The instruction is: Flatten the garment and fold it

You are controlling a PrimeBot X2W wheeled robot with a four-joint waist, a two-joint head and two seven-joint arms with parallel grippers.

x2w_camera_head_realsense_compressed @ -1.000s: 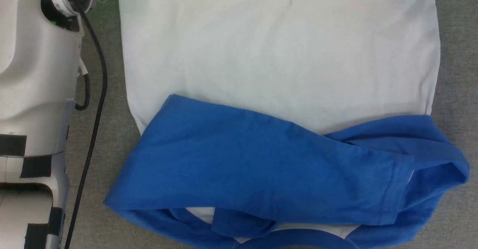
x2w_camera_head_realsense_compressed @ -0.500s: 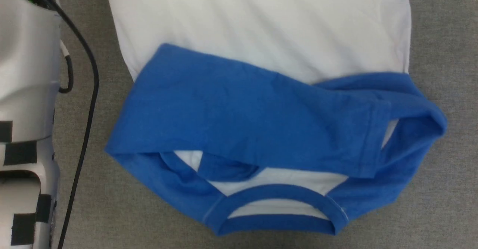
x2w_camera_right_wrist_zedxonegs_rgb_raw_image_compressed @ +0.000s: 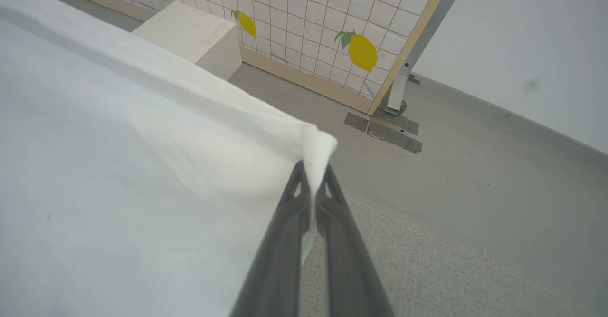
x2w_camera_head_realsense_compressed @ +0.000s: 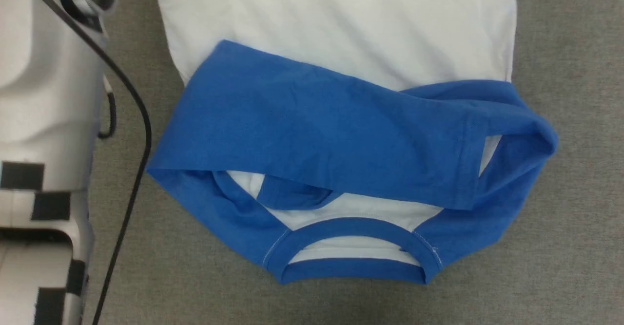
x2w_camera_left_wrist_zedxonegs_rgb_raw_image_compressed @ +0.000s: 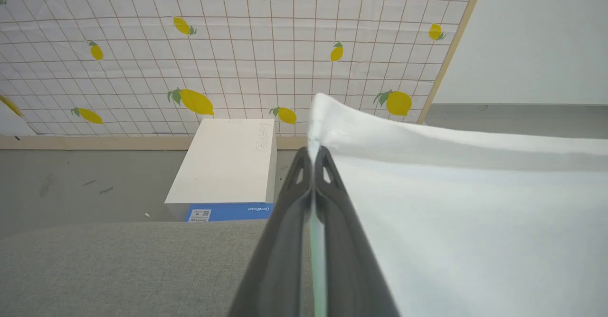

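1. Now see the shirt (x2w_camera_head_realsense_compressed: 341, 18) on the bench (x2w_camera_head_realsense_compressed: 565, 227), blue sleeves (x2w_camera_head_realsense_compressed: 317, 120) crossed.
2. Find left claw (x2w_camera_left_wrist_zedxonegs_rgb_raw_image_compressed: 313, 153) and right claw (x2w_camera_right_wrist_zedxonegs_rgb_raw_image_compressed: 313, 169) each clamped on a hem corner.
3. Expect light, limp cloth; hold corners taut.

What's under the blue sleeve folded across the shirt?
The sleeve lies across the garment, on white body fabric; blue fabric from the other shoulder runs beneath its cuff. White shows below it, above the neck trim. The rest is covered.
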